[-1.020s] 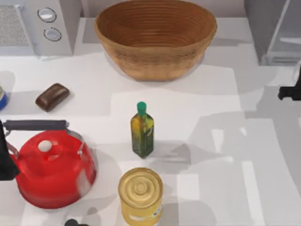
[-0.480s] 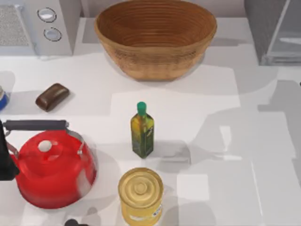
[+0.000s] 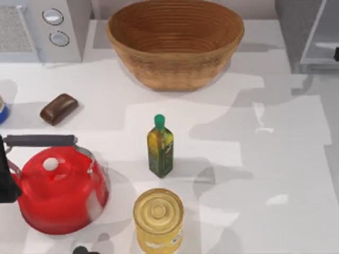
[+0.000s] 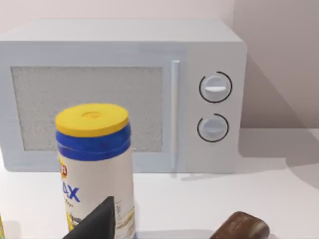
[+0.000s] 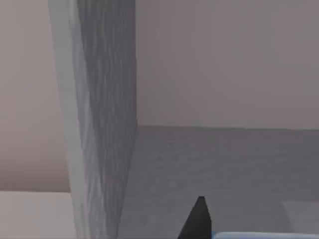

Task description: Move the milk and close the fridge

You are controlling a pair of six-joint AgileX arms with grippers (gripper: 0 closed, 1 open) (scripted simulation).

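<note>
Seemingly, right gripper point(image 5: 199, 221) carries milk point(image 5: 249, 235) inside fridge point(image 5: 99, 124).

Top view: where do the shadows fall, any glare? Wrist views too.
Top view: broad soft grey shadows cross the table on its right half, with small bright patches among them; the red kettle carries a pale sheen. Left wrist view: evenly lit, a soft shadow beside the microwave. Right wrist view: dim, the fridge interior grey.

A rendered kitchen counter: a white worktop point(image 3: 275, 159) carries a microwave point(image 4: 124, 94) far left, a fridge point(image 3: 310, 34) far right, a wicker basket point(image 3: 175, 42), red kettle point(image 3: 58, 190), olive oil bottle point(image 3: 160, 145) and yellow can point(image 3: 158, 218).
</note>
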